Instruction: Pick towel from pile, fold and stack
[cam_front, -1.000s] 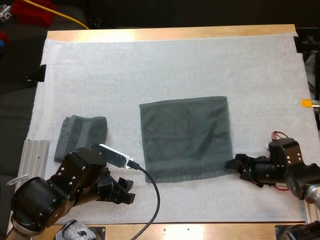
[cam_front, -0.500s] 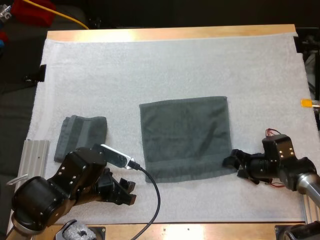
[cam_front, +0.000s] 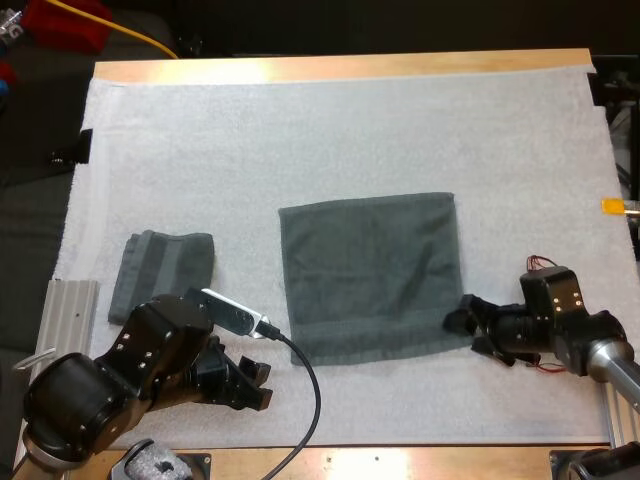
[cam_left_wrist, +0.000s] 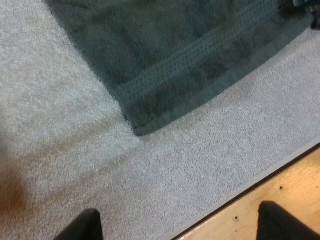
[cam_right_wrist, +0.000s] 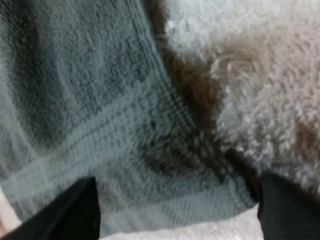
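1. A folded towel (cam_front: 162, 272), dark grey-green, is seen at the left of the white mat (cam_front: 330, 130), lying where it was a second ago.
2. The left claw (cam_front: 258, 385) is held high over the mat's near strip, just right of and nearer than the folded towel. No real shift from the earlier frames can be made out.
3. In the left wrist view its fingers (cam_left_wrist: 82, 227) are seen standing wide apart over bare mat (cam_left_wrist: 60, 125) and the desk (cam_left_wrist: 240, 220) edge, clear of any cloth; the near left corner of the flat towel (cam_left_wrist: 175, 75) lies a little beyond them.
4. The flat towel (cam_front: 370, 275) is spread as one smooth rectangle in the middle of the mat, well apart from the folded one. Its outline is unchanged.
5. The right claw (cam_front: 462, 330) has been brought leftwards since a second ago: it then stood just off the flat towel's near right corner and is now at that corner.
6. In the right wrist view its fingers (cam_right_wrist: 70, 210) are seen spread apart, with the towel's banded corner (cam_right_wrist: 125, 135) lying between them, not pinched.
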